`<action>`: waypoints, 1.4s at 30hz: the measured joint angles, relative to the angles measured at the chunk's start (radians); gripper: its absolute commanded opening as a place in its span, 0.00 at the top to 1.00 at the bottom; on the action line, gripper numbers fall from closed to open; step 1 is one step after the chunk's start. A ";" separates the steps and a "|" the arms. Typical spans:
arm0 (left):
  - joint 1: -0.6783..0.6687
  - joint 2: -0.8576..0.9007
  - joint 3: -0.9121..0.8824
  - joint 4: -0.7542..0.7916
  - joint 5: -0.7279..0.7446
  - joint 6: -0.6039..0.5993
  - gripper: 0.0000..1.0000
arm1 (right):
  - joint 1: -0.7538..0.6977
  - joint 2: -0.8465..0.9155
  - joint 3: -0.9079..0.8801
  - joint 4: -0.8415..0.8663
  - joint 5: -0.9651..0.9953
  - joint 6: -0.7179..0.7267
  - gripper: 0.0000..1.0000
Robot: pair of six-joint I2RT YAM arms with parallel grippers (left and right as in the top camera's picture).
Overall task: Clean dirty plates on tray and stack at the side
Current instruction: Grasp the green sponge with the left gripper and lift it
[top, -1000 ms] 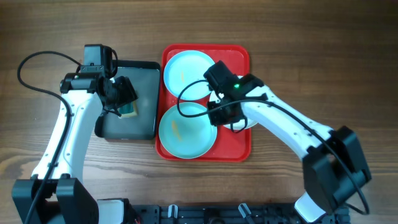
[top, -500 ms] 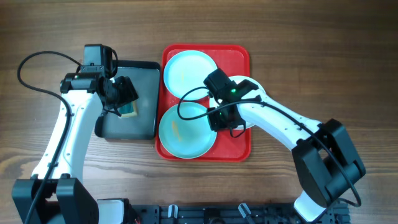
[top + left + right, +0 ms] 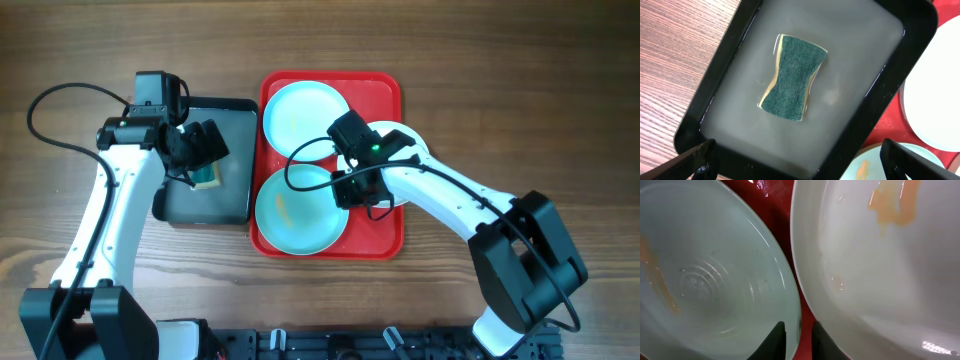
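The red tray holds three plates. One pale blue plate lies at the back and another at the front. The white plate is on the right, mostly under my right arm. All show orange smears. My right gripper is at the front blue plate's right rim. In the right wrist view its fingers straddle the rim of this blue plate, beside the white plate. My left gripper is open and empty above the sponge; its fingers are wide apart.
A black pan with cloudy water and a green-and-yellow sponge stands just left of the tray; its rim shows in the left wrist view. Bare wooden table lies right of the tray and along the front.
My right gripper has stayed at the front blue plate's rim. My left gripper has opened wider over the pan.
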 measured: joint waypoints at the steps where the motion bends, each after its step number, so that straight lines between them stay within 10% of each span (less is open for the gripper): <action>1: 0.000 0.000 0.000 0.000 0.000 0.000 0.00 | 0.000 0.000 0.000 0.000 0.000 0.002 0.83; 42: 0.000 0.000 0.000 0.000 0.000 0.000 0.00 | 0.000 0.000 -0.058 0.099 -0.007 0.071 0.83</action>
